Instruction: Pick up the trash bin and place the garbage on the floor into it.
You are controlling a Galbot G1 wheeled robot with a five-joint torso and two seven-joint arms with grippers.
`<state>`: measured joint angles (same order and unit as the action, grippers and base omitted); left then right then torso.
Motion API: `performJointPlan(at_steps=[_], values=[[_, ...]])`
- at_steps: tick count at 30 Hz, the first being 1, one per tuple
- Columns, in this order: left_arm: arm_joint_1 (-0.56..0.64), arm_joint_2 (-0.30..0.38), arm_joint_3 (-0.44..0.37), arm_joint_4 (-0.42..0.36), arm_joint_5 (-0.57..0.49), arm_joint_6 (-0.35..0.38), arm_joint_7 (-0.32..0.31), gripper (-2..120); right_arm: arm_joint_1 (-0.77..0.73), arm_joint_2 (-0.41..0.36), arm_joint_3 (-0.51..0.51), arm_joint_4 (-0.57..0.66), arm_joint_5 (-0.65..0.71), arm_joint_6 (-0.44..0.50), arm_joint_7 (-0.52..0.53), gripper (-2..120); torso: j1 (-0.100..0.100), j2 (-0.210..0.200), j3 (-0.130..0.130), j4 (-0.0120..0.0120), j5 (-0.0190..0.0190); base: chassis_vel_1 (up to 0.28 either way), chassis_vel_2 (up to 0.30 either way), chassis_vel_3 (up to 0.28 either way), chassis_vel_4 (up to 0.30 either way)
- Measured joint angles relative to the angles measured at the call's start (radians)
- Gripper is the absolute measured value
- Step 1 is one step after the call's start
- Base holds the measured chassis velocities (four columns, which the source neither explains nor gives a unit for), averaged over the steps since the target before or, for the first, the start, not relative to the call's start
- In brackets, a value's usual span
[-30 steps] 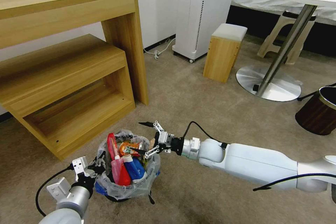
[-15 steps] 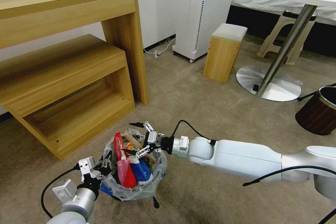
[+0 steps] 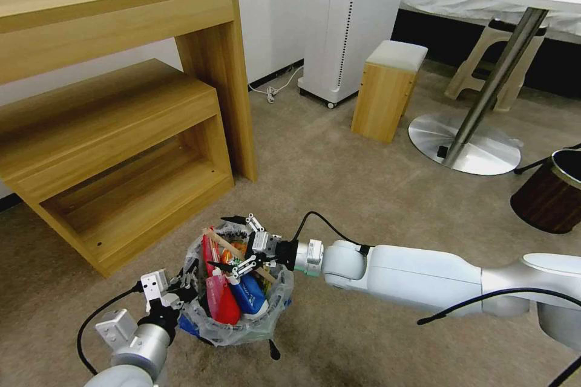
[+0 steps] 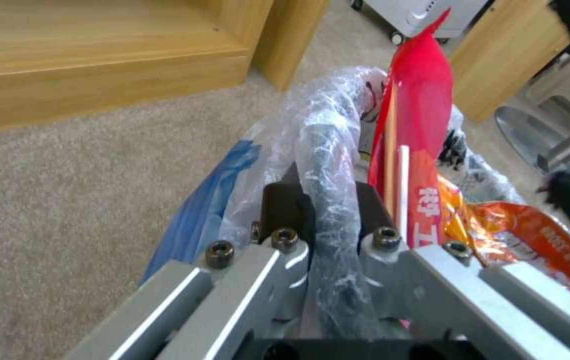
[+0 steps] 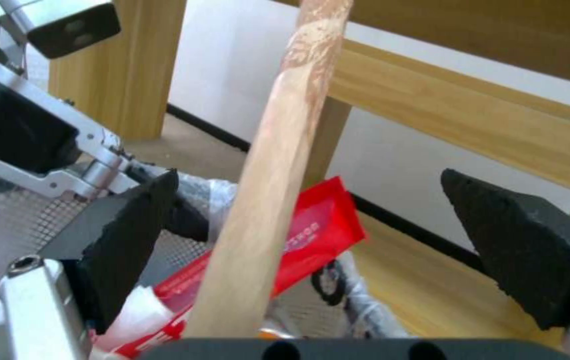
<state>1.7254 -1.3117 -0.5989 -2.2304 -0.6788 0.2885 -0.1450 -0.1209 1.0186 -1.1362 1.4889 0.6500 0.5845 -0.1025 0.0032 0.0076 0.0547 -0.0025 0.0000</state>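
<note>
The trash bin (image 3: 242, 323), dark blue with a clear bag liner, is stuffed with garbage: a red packet (image 3: 213, 290), a blue-white carton (image 3: 251, 296) and orange wrappers. My left gripper (image 3: 181, 291) is shut on its near-left rim; the left wrist view shows the fingers (image 4: 285, 205) clamping the plastic-wrapped rim (image 4: 328, 145). Over the bin's top hangs my right gripper (image 3: 227, 243), open. The wooden stick (image 5: 278, 165) stands between its spread pads (image 5: 132, 225) without touching them, its lower end at the bin's right side.
A wooden desk with a lower shelf unit (image 3: 121, 133) stands just behind the bin. Farther back are a white appliance (image 3: 351, 24), a wooden stool (image 3: 387, 94) and a round table's steel base (image 3: 463, 145). A brown bin (image 3: 551, 193) sits right. Beige carpet (image 3: 363, 205) lies open between.
My left gripper has carried the bin a little to the right and nearer. The right gripper has moved left, from the bin's right edge to over its middle, with the stick now inside.
</note>
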Motion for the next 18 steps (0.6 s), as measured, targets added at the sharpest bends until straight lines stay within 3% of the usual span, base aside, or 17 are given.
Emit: performJointPlan(at_steps=[18], values=[[0.001,-0.012,-0.002,0.021,0.015,-0.001,-0.003,3,-0.011,-0.023,0.023,0.028,-0.019,0.005,0.004,100,0.0,0.0,0.0,0.0,0.0,0.0,0.0,0.0,0.0]])
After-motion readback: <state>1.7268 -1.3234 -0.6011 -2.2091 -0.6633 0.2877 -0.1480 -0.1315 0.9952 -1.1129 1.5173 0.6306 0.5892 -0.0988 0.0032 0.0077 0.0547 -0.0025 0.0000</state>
